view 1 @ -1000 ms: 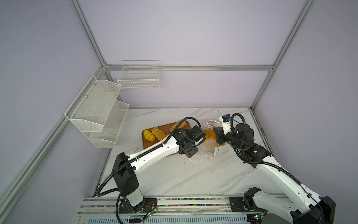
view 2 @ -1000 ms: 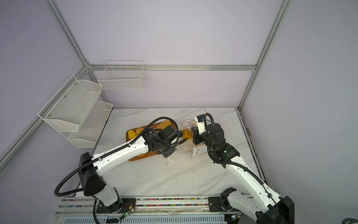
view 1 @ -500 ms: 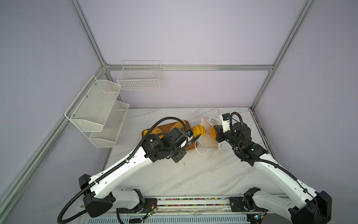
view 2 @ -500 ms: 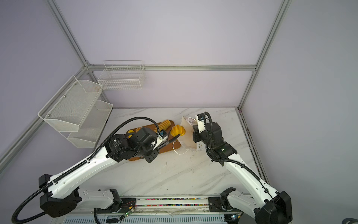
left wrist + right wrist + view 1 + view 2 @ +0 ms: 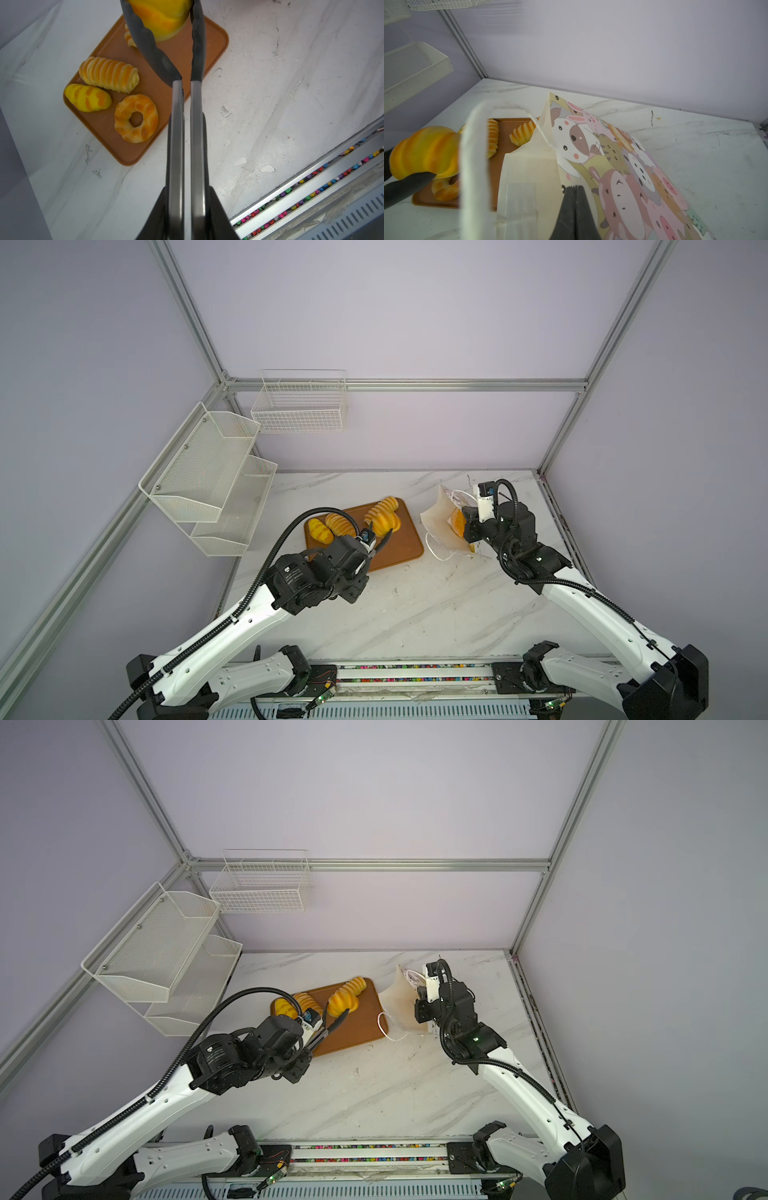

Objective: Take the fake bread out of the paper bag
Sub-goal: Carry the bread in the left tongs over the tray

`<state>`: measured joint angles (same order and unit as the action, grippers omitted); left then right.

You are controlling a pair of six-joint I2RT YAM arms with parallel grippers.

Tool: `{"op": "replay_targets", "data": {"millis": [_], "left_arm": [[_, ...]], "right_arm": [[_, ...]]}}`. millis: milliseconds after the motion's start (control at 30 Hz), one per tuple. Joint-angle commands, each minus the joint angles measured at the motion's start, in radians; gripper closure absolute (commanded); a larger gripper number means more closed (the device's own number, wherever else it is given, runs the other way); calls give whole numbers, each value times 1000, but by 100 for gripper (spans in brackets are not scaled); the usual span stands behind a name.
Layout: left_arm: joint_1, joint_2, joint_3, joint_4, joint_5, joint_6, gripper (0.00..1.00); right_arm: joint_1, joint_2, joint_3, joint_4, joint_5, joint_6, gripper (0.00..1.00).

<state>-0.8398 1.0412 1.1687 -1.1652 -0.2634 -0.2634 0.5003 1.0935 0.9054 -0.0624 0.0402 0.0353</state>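
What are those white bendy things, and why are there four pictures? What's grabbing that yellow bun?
The white bendy things are two robot arms. Two pictures look down from two cameras high above; the other two come from small cameras on the arms' wrists. On the marble table sits a brown tray holding a toy ring doughnut, a ridged loaf and a striped yellow loaf. The left gripper is clamped on metal tongs, and the tongs pinch a yellow bun over the tray. The right gripper is pinched shut on the edge of the paper bag with cartoon animals. One more orange piece shows inside the bag.
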Motion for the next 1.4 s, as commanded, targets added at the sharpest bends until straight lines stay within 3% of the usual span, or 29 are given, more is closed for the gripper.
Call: {"op": "replay_targets", "data": {"millis": [0,267,600,967,1367], "left_arm": [[26,13,-63,122,49,-57,95],[52,140,-132,356,107,-79,97],[158,403,-64,559,154,-48,97],[212,624,54,621,153,-64,98],[254,723,128,608,134,-82,95]], "right_arm": [[5,-28,15,-7,43,-6,100],[3,-38,16,-13,51,-14,100],[4,-52,10,-14,39,-22,100],[3,-62,6,-9,31,-55,100],[3,-66,-3,0,2,-94,100]]}}
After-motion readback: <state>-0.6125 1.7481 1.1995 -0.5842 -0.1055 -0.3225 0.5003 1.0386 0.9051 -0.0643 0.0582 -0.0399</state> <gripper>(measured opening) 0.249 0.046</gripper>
